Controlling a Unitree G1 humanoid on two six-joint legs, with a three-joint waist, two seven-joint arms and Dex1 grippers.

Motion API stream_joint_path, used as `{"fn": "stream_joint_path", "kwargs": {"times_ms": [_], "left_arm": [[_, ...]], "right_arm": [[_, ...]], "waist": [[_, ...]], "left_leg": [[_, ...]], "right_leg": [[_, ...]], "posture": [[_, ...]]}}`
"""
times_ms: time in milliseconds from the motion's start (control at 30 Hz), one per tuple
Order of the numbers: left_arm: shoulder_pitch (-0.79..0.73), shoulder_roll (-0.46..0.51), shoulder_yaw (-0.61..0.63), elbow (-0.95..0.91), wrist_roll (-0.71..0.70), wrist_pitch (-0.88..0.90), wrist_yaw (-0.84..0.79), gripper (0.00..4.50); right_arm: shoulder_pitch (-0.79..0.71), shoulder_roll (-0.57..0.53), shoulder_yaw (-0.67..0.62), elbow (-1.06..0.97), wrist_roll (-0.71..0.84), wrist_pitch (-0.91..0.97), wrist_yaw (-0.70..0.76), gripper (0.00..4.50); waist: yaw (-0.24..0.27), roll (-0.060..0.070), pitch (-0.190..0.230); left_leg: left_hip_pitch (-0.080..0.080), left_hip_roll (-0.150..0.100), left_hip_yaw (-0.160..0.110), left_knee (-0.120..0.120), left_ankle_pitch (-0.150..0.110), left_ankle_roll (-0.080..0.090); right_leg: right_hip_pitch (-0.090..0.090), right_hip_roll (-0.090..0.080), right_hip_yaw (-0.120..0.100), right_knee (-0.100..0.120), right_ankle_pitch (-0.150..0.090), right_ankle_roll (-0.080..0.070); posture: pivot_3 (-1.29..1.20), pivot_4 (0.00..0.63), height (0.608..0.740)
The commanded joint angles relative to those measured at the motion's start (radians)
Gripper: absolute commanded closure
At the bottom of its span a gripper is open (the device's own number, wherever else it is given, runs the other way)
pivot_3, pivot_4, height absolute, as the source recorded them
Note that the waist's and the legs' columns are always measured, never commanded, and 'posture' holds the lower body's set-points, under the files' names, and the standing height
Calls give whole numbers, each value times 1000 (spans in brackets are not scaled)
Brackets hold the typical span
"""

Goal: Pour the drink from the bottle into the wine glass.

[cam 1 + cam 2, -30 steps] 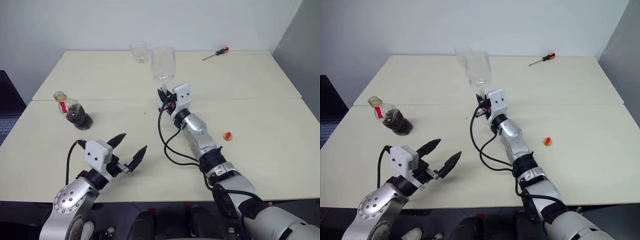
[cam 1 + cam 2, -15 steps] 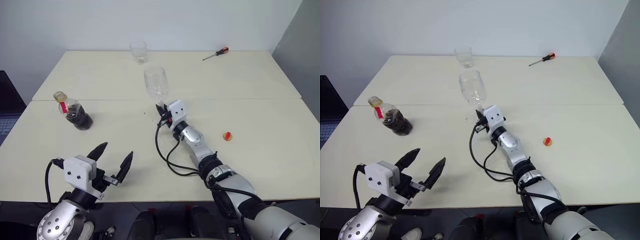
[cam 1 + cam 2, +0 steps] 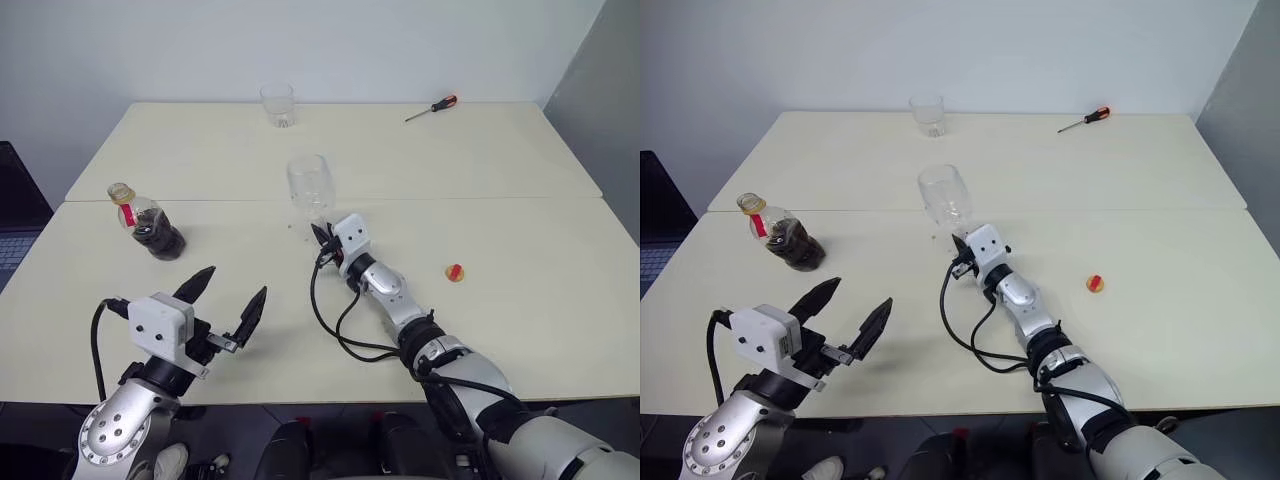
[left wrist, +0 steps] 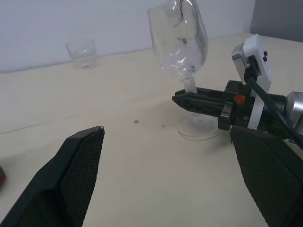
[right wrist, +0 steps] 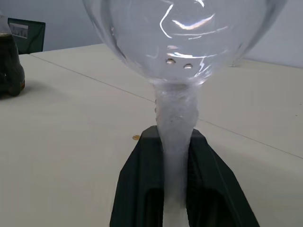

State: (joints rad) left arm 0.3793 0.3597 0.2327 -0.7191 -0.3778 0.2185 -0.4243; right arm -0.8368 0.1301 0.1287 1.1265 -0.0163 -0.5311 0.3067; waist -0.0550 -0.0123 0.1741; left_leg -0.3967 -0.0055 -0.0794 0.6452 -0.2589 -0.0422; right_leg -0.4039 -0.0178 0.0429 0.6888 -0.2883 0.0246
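head pair: high, facing down | wrists: low, close | shared: wine glass (image 4: 182, 45)

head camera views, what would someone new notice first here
First, the clear wine glass standing mid-table, its stem between the fingers of the right tool. Next, the bottle of dark drink near the table's left side, cap off. The left tool hangs wide open and empty at the near edge.
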Motion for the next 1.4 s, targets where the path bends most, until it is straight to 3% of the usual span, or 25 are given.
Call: {"fn": "stream_joint_path", "kwargs": {"times_ms": [33,267,300,500,667,867,1100,1233,1400], "left_arm": [[-14,10,6,0,-9,-19,-11,0],[-52,12,0,33,-4,-25,-23,0],[-56,12,0,36,-4,-25,-24,0],[-78,14,-8,41,-4,-14,-25,0],[-69,12,-13,39,-3,-16,-26,0],[-91,18,-5,97,38,-34,-13,0],[-221,-4,10,312,156,-105,78,0],[-293,-33,42,406,174,-112,154,0],[-335,-43,64,476,190,-127,204,0]], "right_arm": [[37,70,-1,-36,5,2,9,2689],[48,56,1,-67,3,6,16,120],[51,54,3,-78,3,7,20,10],[95,33,18,-175,10,31,66,10],[223,-31,37,-423,30,143,164,10],[479,-251,31,-914,78,443,290,10],[688,-532,-32,-1358,186,679,413,10],[757,-623,-83,-1563,281,764,445,10],[789,-661,-127,-1752,399,868,429,10]], "waist": [[0,0,0],[-1,0,0],[-1,0,0],[0,0,0],[2,0,0],[25,0,0],[24,-1,-1],[23,-2,-1],[25,-4,-2]], "left_leg": [[0,0,0,0,0,0],[0,0,0,0,0,0],[0,0,0,0,0,0],[0,0,0,0,0,0],[0,0,-1,0,0,0],[0,-1,-1,1,0,0],[0,0,-1,1,0,0],[0,0,-1,1,0,0],[1,0,-2,1,0,0]], "right_leg": [[0,0,0,0,0,0],[0,0,0,1,0,0],[0,0,0,1,0,0],[0,0,0,1,0,0],[0,0,0,1,0,0],[1,-1,0,0,0,0],[2,0,-2,0,0,0],[2,0,-1,0,0,0],[4,0,-3,-1,0,0]], "posture": [[0,150,740],[0,150,740],[0,150,740],[0,150,740],[0,150,740],[0,150,740],[0,150,740],[0,150,740],[0,150,740]]}}
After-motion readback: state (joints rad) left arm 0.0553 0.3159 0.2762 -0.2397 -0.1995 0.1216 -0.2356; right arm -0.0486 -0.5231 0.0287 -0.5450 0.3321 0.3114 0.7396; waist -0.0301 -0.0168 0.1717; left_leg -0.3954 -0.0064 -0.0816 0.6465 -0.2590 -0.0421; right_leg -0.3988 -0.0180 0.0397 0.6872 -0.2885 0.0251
